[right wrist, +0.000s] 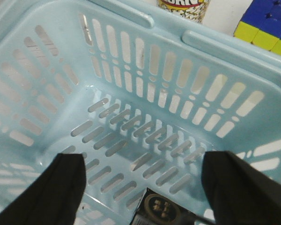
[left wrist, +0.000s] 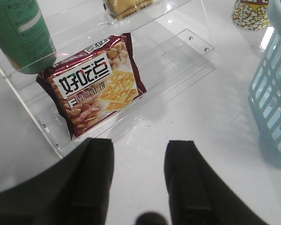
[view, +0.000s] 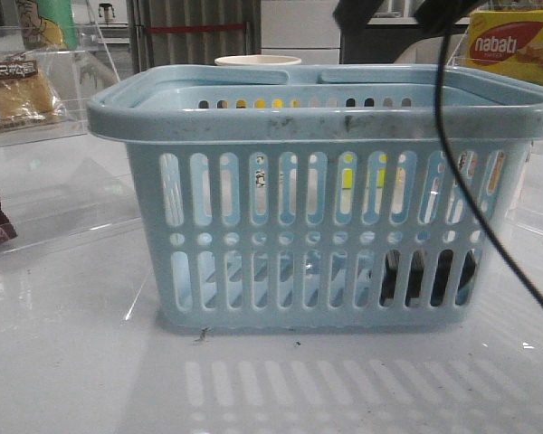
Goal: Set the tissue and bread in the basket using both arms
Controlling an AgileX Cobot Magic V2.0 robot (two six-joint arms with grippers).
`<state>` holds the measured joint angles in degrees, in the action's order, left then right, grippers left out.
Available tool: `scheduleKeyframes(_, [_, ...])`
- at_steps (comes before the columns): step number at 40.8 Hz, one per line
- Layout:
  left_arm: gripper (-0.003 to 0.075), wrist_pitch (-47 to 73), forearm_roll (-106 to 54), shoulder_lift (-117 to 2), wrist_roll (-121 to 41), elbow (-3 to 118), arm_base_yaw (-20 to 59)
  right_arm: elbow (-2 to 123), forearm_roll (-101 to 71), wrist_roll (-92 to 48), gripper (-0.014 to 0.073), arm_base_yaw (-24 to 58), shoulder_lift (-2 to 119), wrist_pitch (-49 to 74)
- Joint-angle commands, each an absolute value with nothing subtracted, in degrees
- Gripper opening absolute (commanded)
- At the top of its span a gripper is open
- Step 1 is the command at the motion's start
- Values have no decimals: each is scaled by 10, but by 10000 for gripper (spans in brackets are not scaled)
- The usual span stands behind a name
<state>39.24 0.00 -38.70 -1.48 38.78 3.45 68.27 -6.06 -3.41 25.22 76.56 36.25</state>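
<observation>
Front view: the large light blue slotted plastic basket (view: pixel 321 194) fills the white worktop (view: pixel 72 362). Through its slots at about four o'clock shows a dark mass, likely the flat blackish tissue pack (view: pixel 425 276). The clear-wrapped golden-brown bread (view: pixel 18 95) lies on a clear acrylic shelf (view: pixel 63 131) at ten o'clock.

Left wrist view: the left gripper (left wrist: pixel 138 157), jaws apart and empty, faces a maroon snack packet (left wrist: pixel 93 84); a golden wrapped item, seemingly the bread (left wrist: pixel 126 5), sits at twelve o'clock beyond, so this arm is nearer it.

Right wrist view: the right gripper (right wrist: pixel 143 176), jaws wide apart, hangs over the basket floor; the tissue pack lies between them, released.
</observation>
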Motion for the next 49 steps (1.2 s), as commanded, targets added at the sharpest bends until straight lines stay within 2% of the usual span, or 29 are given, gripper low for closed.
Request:
scheduleKeyframes(1, [330,351,0,-389,-13,403,35,662,-61,-57,612,252,683,333])
scheduleKeyframes(8, [356,349,0,-389,-13,403,35,584,-61,-62,612,252,578,331])
scheduleKeyframes(15, [566,310,0,-390,-13,403,35,514,-61,-62,612,252,492,335])
scheduleKeyframes(17, [595,301,0,-405,-13,408,35,501,-61,-62,612,252,476,335])
scheduleKeyframes(22, [599,299,0,-454,-13,436,35,482,-61,-62,612,252,460,340])
scheduleKeyframes(37, [597,252,7,-709,-13,590,35,482,-61,-62,612,252,461,357])
scheduleKeyframes(49, [597,336,12,-888,-15,775,32,482,-61,-62,612,252,461,357])
